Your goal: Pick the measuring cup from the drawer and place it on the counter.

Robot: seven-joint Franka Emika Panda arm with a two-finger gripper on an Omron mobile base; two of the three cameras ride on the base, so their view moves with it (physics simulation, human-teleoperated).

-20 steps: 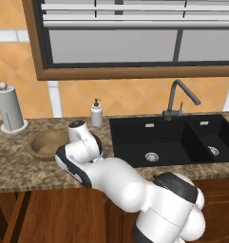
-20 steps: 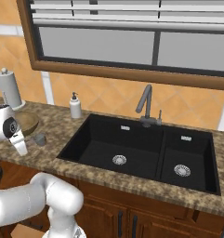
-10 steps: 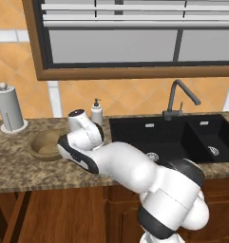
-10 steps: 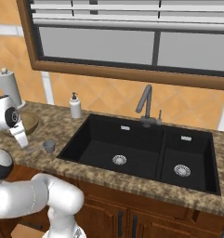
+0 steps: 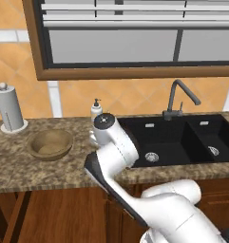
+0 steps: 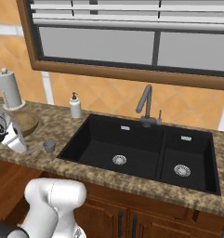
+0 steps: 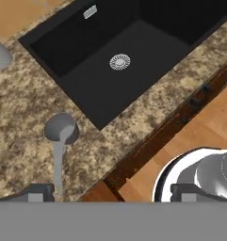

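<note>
Left base view: the arm sits mid-frame over the counter (image 5: 49,171), lower and further right than half a second back; the wrist hides the cup. A tan bowl (image 5: 51,144) lies at left, a towel roll (image 5: 9,108) upper left, a soap bottle (image 5: 96,109) just behind the wrist, the sink (image 5: 182,140) at right.

Right base view: the cup (image 6: 49,146) now stands alone on the counter at lower left, just beside the sink's left rim, bowl up, handle running left toward the hand. A second ago it was up at the fingers; now it is set down. The gripper (image 6: 16,141) is at the left edge, just left of the handle end; whether it touches the handle is too small to tell.

Hand view: the cup lies at left centre on the granite, handle pointing down toward the left fingertip (image 7: 36,193). The fingertips stand wide apart with nothing pinched between them, so the cup is released. The wood floor shows at lower right.

Judgement: the placing looks done; only backing the hand off remains.
</note>
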